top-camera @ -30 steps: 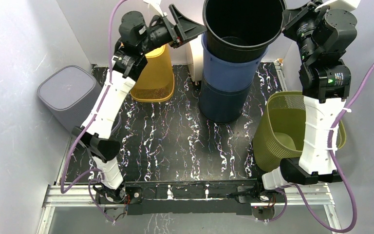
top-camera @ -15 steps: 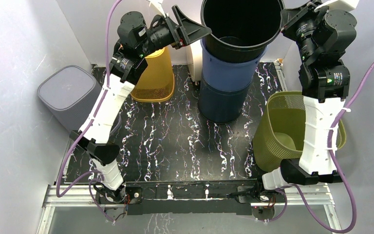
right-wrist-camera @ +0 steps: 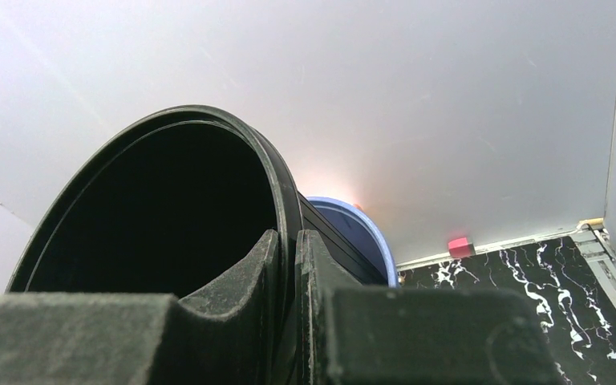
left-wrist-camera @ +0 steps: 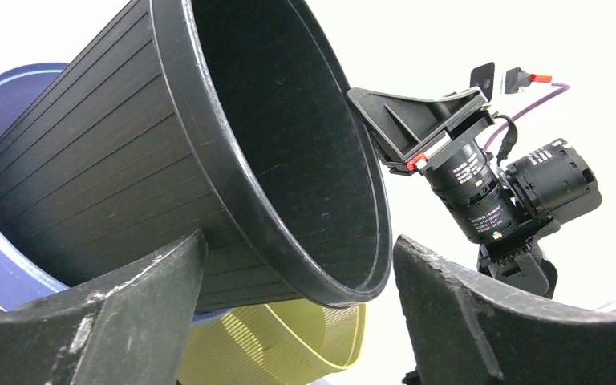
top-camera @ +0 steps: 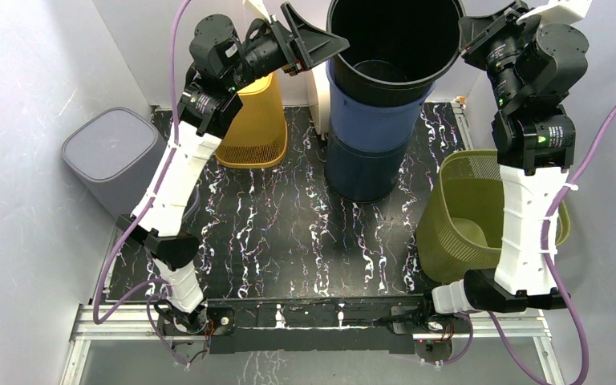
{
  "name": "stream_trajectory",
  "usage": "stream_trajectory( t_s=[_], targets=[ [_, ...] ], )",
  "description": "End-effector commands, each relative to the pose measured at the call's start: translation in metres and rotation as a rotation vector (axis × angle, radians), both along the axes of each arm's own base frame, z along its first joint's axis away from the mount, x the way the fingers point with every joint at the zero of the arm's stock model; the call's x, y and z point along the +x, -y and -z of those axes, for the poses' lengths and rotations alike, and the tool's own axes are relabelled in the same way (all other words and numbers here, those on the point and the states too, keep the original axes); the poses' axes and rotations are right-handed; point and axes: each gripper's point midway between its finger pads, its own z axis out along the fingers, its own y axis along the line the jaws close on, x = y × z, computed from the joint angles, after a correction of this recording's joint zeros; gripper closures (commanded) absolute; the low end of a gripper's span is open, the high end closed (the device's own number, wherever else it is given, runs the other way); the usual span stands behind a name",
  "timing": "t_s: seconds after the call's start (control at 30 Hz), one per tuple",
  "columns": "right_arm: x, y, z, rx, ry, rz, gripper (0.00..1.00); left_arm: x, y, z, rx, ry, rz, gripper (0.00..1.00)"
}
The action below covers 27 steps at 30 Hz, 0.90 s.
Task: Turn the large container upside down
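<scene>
Right wrist: right gripper [right-wrist-camera: 289, 241] pinches ribbed black bin [right-wrist-camera: 152, 200] rim | left gripper [left-wrist-camera: 298, 239] agape, seemingly untouching.

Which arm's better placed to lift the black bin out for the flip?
Right. The right hand is shut on the rim of the black bin; the left hand is open around that rim, not clamped.

Left arm [top-camera: 178, 164] and right arm [top-camera: 529, 208] alike: white shells between black cylindrical joints, a purple cable [top-camera: 115, 250] strapped along each (white ties on the right), ending in matte black, wedge-shaped fingers [left-wrist-camera: 104, 321].
</scene>
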Motion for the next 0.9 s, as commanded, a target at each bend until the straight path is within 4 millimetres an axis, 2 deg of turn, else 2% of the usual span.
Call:
stream_trajectory(
  t_s=[0.0, 0.33, 0.53, 0.63, 0.67, 0.7, 0.73, 0.8, 0.87],
  targets=[
    [-0.016, -0.025, -0.015, -0.006, 0.058, -0.132, 1.0, -0.011, -0.005, -0.019, -0.01, 0.067, -0.021, 0.19],
    [-0.015, -0.027, -0.011, -0.006, 0.054, -0.144, 1.0, -0.008, -0.011, -0.014, 0.017, 0.06, -0.078, 0.6],
    [-0.016, -0.027, -0.007, -0.011, 0.054, -0.147, 1.0, -0.011, -0.021, -0.021, -0.021, 0.077, -0.118, 0.98],
    [-0.017, -0.029, -0.006, -0.009, 0.054, -0.157, 1.0, -0.017, -0.029, -0.029, -0.059, 0.105, -0.144, 1.0],
    [-0.017, -0.029, -0.005, -0.011, 0.053, -0.16, 0.74, -0.019, -0.03, -0.032, -0.065, 0.113, -0.144, 1.0],
    [-0.017, -0.03, -0.005, -0.011, 0.052, -0.162, 0.58, -0.02, -0.031, -0.033, -0.065, 0.119, -0.144, 1.0],
    [-0.017, -0.03, -0.004, -0.007, 0.05, -0.161, 0.45, -0.021, -0.03, -0.033, -0.062, 0.121, -0.136, 1.0],
    [-0.016, -0.029, -0.002, 0.008, 0.042, -0.157, 0.28, -0.024, -0.029, -0.034, -0.065, 0.128, -0.121, 1.0],
    [-0.013, -0.027, 0.004, 0.033, 0.021, -0.143, 0.21, -0.026, -0.028, -0.034, -0.067, 0.129, -0.107, 1.0]
  ],
)
